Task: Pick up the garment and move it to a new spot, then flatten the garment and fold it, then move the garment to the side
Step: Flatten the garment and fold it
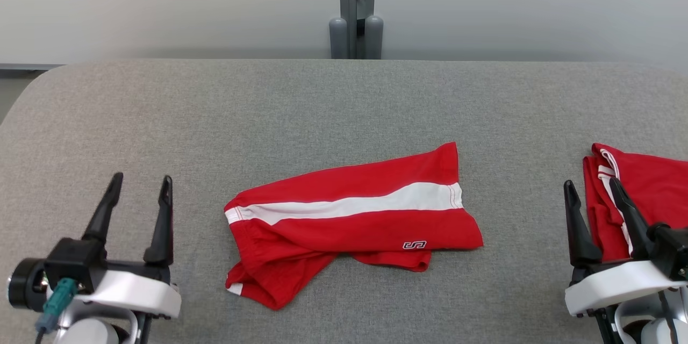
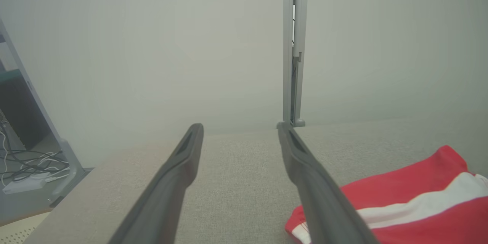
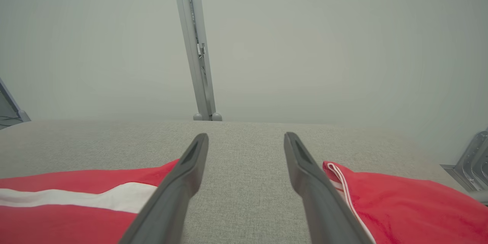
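The grey bench [image 1: 344,107] carries the red, white-striped garment [image 1: 349,220] rumpled at its near middle. A second red garment [image 1: 645,183] lies at the right edge, beside the right tool [image 1: 590,183]. That tool and the left tool [image 1: 142,177] stand apart, empty. The left wrist view adds floor cables [image 2: 26,175] left of the bench.

Red fabric shorts with a broad white side stripe [image 1: 352,215] lie rumpled, loosely doubled over, between the left end effector [image 1: 142,176] and right end effector [image 1: 589,181], touching neither. A small white logo faces up near one hem.
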